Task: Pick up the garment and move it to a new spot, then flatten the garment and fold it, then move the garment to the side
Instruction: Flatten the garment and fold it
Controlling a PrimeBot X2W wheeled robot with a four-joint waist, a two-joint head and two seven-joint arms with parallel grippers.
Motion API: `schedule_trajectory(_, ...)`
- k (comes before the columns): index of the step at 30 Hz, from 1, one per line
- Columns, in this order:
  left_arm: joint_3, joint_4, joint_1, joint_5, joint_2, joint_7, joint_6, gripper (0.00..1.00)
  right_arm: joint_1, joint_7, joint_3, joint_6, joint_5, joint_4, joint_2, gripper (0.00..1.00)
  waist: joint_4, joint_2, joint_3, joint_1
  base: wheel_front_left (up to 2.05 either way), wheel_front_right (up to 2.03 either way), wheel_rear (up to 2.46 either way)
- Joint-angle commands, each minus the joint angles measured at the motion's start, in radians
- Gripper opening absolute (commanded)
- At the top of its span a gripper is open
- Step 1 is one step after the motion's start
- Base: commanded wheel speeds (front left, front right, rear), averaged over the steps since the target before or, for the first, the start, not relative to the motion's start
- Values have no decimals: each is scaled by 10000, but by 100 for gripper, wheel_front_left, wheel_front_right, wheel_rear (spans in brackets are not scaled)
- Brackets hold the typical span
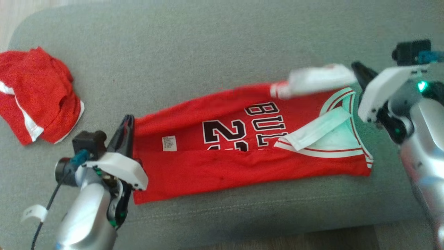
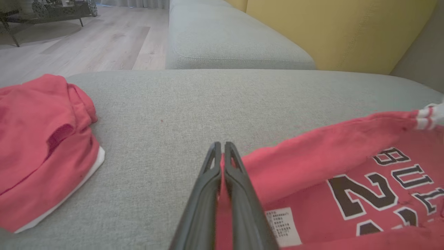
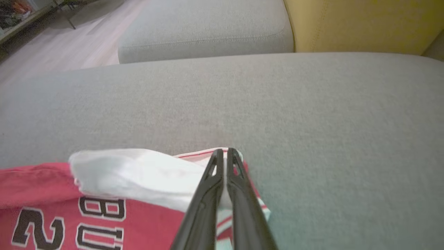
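Observation:
A red basketball jersey (image 1: 225, 163) with black lettering lies stretched left to right on the grey sofa cushion (image 1: 208, 45), its near long side folded over the middle. My left gripper (image 1: 129, 119) is shut at the jersey's far left hem corner, and red cloth (image 2: 312, 156) shows between its fingers (image 2: 239, 180). My right gripper (image 1: 355, 66) is shut on the white shoulder strap (image 1: 315, 80) at the jersey's right end, holding it a little above the cushion. In the right wrist view the white strap (image 3: 138, 173) drapes left of the fingers (image 3: 208, 187).
A second red garment with white trim (image 1: 34, 97) lies crumpled at the cushion's left end (image 2: 41, 149). The cushion's front edge and wood floor (image 1: 312, 239) run along the bottom. A yellow backrest (image 2: 329, 31) and another grey cushion (image 2: 225, 41) stand beyond.

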Motion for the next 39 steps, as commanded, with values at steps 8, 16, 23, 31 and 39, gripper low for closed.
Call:
schedule_trajectory(8, -20, -510, 401, 112, 548, 203, 64, 0, 1828, 1941, 293, -4, 1228, -3017, -1211, 0, -197, -1, -457, 0, 0, 0, 0)
schedule_trajectory(16, -181, -698, 1117, 108, 868, 344, 84, 0, 3568, 4128, -551, -4, 1766, -5279, -1555, 0, -212, -1, -715, 0, 0, 0, 0)
schedule_trajectory(23, -392, -783, 1501, 88, 869, 469, 107, 0, 4659, 5345, -1093, -4, 1714, -6368, -1414, 0, -149, -1, -850, 0, 0, 0, 0)
schedule_trajectory(31, -406, -701, 1679, -6, 939, 481, 178, 100, 5158, 5334, -1700, -4, 832, -7074, -1077, 100, -176, -1, -979, 0, 0, 0, 0)
schedule_trajectory(39, 1007, -2036, 2242, -1212, 124, -154, 311, 100, 5666, 1898, -2018, -4, -142, -8048, -61, 100, -47, -1, -1482, 0, 0, 0, 0)
